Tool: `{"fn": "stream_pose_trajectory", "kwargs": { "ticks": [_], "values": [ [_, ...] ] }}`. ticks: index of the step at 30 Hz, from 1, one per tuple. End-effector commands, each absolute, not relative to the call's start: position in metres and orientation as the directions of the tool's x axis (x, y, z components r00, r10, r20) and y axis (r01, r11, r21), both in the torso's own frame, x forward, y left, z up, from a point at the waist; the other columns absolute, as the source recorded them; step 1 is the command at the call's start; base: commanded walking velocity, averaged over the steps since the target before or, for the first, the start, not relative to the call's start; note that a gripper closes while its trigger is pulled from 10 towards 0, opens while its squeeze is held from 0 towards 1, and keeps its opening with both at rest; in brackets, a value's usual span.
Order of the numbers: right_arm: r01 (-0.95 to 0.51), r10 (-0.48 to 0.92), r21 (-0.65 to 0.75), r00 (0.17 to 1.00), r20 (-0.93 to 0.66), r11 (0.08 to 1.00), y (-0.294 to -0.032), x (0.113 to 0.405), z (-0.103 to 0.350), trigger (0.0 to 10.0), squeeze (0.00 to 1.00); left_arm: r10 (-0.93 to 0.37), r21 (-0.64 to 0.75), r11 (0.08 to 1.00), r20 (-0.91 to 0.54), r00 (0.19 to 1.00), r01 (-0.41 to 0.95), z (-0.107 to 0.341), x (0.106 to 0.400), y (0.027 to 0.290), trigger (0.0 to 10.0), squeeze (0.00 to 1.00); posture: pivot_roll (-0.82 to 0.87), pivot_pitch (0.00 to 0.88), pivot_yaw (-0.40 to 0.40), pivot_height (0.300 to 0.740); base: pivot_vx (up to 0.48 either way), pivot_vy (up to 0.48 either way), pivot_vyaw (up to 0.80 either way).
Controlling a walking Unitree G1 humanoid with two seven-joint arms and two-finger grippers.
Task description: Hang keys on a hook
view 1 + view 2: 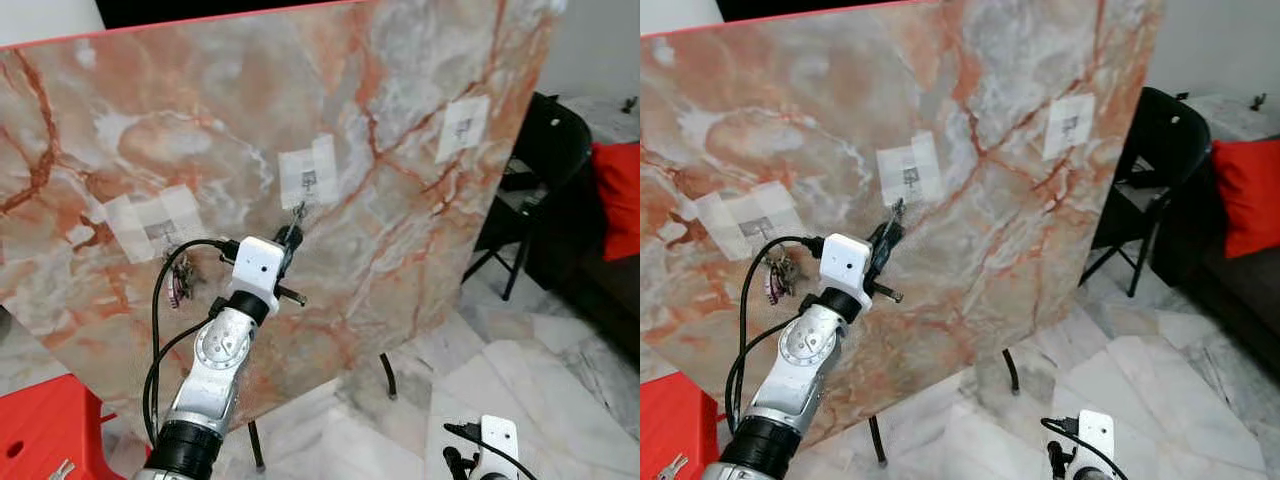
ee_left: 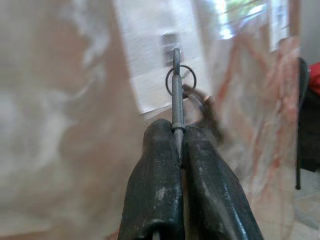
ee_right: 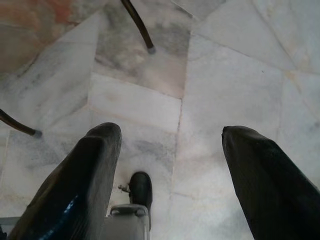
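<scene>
In the left eye view, the left gripper (image 1: 291,237) is raised against a leaning marble board (image 1: 420,260), and its black fingers point up toward the middle one of three white taped patches. At the tips of the fingers there is a thin metal key (image 1: 297,213), and the middle hook (image 1: 308,181) on its patch is just above the fingertips. A second bunch of keys (image 1: 180,275) hangs already on the left hook (image 1: 158,233), to the left of the fingers and a little lower. The third hook (image 1: 463,126) is well away to the right of the fingers and higher. Behind the board stands a black chair (image 1: 535,160) with a red cushion (image 1: 618,195) beside it.

In the right eye view the same scene appears. The right gripper (image 1: 1072,462) hangs low near the marble floor (image 1: 1160,370), idle.

In the left wrist view, the two fingers (image 2: 156,185) are pressed together and pinch the shaft of the key (image 2: 175,90) between them. The key stands straight out beyond the fingertips. A key ring (image 2: 180,80) goes around the shaft near its far end, and a darker blurred piece hangs beside it. The white patch with the hook (image 2: 170,42) is right ahead of the key's end; whether they touch, I cannot tell.

In the right wrist view, the fingers (image 3: 90,175) of the right gripper are spread wide with nothing between them. Beyond them lies the floor (image 3: 225,90) of pale tiles, and two dark legs of the board's stand (image 3: 137,25) are ahead of the fingertips.
</scene>
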State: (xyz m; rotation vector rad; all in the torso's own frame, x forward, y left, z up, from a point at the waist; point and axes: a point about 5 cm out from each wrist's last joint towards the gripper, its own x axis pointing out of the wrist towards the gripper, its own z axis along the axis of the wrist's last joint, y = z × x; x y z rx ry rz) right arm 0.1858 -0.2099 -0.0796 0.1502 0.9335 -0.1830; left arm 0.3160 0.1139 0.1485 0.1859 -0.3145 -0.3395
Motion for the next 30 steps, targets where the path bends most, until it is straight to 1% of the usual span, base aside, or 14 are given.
{"fn": "stream_pose_trajectory", "kwargs": {
  "ticks": [1,26,28,30],
  "values": [
    [0.21,-0.09,0.043,0.583,-0.807,0.977,-0.2097,0.187,-0.0791,10.0,0.0,-0.365,0.235,0.923,0.277,0.889,0.306,0.1511,0.3156,0.1118,10.0,0.0,0.04,0.0,-0.023,0.732,0.277,0.0,0.0],
    [0.209,-0.09,0.043,0.583,-0.807,0.977,-0.2097,0.1871,-0.0791,10.0,0.0,-0.366,0.234,0.922,0.277,0.888,0.307,0.1513,0.3153,0.1116,10.0,0.0,0.04,0.0,-0.023,0.732,0.277,0.0,0.0],
    [0.198,-0.081,0.045,0.584,-0.808,0.979,-0.2087,0.1877,-0.079,10.0,0.0,-0.4,0.242,0.909,0.268,0.877,0.34,0.1489,0.3099,0.1103,10.0,0.0,0.05,0.0,-0.019,0.732,0.0,0.0,0.0],
    [0.197,-0.08,0.046,0.584,-0.808,0.979,-0.2085,0.1878,-0.0789,10.0,0.0,-0.404,0.243,0.906,0.264,0.876,0.345,0.1482,0.3093,0.1102,10.0,0.0,0.04,0.0,-0.018,0.732,0.0,0.0,0.0]
  ]
}}
